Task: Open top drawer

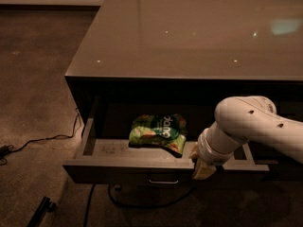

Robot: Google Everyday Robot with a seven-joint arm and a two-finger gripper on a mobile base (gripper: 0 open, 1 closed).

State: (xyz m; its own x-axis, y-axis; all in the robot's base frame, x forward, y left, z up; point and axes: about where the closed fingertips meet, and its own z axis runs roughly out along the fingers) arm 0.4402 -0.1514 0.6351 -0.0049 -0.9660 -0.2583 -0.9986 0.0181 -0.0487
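Note:
The top drawer (118, 167) is pulled out from under the glossy counter top (189, 27). Its dark front carries a small metal loop handle (163, 180) at centre, and its grey floor shows inside. A green snack bag (158, 132) lies in the drawer near the middle. My gripper (202, 167) on the white arm (251, 126) is at the drawer's front edge, to the right of the handle and beside the bag.
Cables (42, 141) run over the carpet at the left and under the drawer. A dark bar-like object (40, 211) lies on the floor at lower left. The cabinet's dark side (78, 93) borders the open floor.

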